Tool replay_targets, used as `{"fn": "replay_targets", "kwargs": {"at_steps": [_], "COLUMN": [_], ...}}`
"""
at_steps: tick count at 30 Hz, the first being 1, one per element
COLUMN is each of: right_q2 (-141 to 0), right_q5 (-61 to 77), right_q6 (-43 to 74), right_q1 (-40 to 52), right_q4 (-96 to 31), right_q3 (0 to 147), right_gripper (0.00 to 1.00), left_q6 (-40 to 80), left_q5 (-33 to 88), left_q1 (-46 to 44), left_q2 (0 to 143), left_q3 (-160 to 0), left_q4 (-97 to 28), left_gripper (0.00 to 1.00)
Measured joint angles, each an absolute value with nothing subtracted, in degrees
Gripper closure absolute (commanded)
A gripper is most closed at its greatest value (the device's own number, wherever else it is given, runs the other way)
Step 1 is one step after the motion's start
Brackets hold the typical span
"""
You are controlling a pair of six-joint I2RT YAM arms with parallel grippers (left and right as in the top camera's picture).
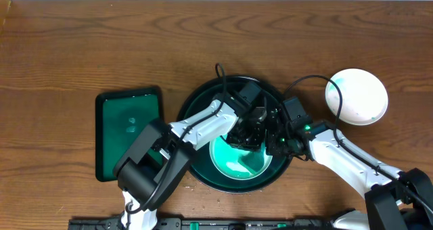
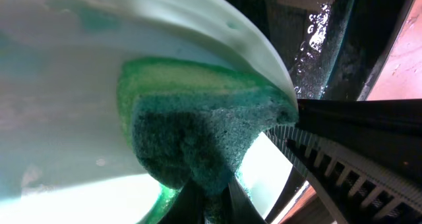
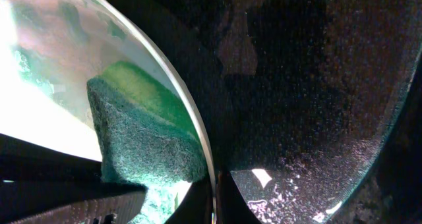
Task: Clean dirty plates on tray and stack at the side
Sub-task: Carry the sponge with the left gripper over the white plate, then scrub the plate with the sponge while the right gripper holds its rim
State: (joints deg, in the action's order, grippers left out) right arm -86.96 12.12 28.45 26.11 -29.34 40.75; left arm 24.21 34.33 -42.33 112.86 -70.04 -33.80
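Table: brown wood grain; both arms come in from the near edge.
Round tray: dark, raised rim, mid-table; both grippers work inside it.
Tinted plate: in the round tray, lying flat – teal-green film across its face.
White plate: on the table to the right of the round tray, well apart from it; whether more than one is stacked there, I cannot tell.
Rectangular green tray: flat on the table, just left of the round tray, glossy green floor.
Left gripper: fingers pinched tight on the sponge, holding it from above.
Sponge: dark green scrub face, lighter yellow-green layer behind; pressed against the tinted plate's face.
Right gripper: fingers closed over the tinted plate's rim, one on each side.
Overhead only: shows the whole layout; the sponge is partly hidden under the arms.
Left wrist only: a ribbed pad of the right gripper – meeting the plate edge beside the sponge.
Right wrist only: the round tray's floor, speckled with wet drops.
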Motion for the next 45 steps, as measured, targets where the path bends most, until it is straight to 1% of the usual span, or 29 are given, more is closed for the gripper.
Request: {"fn": "replay_targets", "kwargs": {"at_steps": [4, 8, 13, 19, 25, 26, 27, 28, 30, 31, 37, 45], "right_q2": [-87.0, -87.0, -87.0, -86.9, -86.8, -86.8, -86.8, -86.8, -86.8, -86.8, -86.8, -86.8], "right_q5": [12.1, 12.4, 14.8, 18.1, 17.8, 17.5, 17.3, 17.3, 17.1, 17.0, 17.4, 18.3], "right_q6": [28.4, 28.4, 28.4, 28.6, 28.9, 28.9, 28.9, 29.1, 29.4, 29.5, 30.8, 31.7], "right_q1": [26.1, 26.1, 26.2, 26.4, 26.4, 26.3, 26.3, 26.4, 26.4, 26.4, 26.4, 26.4], "right_q4": [-29.4, -29.1, -28.2, -28.1, -29.2, -29.3, -29.3, -29.2, -28.4, -28.1, -23.7, -22.2], "right_q3": [40.8, 40.8, 40.9, 42.0, 41.9, 41.8, 41.8, 41.8, 41.7, 41.7, 41.7, 41.7], "right_gripper": [0.99, 0.99, 0.99, 0.99, 0.99, 0.98, 0.95, 0.90, 0.77, 0.75, 0.70, 0.71], "left_q6": [24.6, 25.5, 25.5, 27.0, 28.7, 28.8, 28.9, 28.9, 28.9, 28.8, 28.5, 28.5], "left_q5": [34.7, 33.8, 29.6, 19.8, 3.8, 1.2, -0.6, -2.0, -3.2, -3.4, -4.5, -9.1], "left_q1": [-40.7, -37.0, -31.9, -30.4, -29.2, -29.1, -29.1, -29.0, -29.1, -29.1, -29.9, -33.3], "left_q2": [112.9, 112.9, 112.4, 111.4, 110.7, 110.7, 110.7, 110.7, 110.8, 110.8, 110.8, 110.8], "left_q3": [-70.0, -70.0, -70.0, -71.4, -72.6, -72.6, -72.6, -72.5, -72.5, -72.5, -72.3, -71.8], "left_q4": [-33.9, -34.0, -34.3, -38.8, -46.0, -46.8, -47.3, -47.6, -47.6, -47.6, -47.4, -46.5], "left_gripper": [0.93, 0.93, 0.93, 0.93, 0.93, 0.93, 0.93, 0.93, 0.93, 0.93, 0.93, 0.93]}}
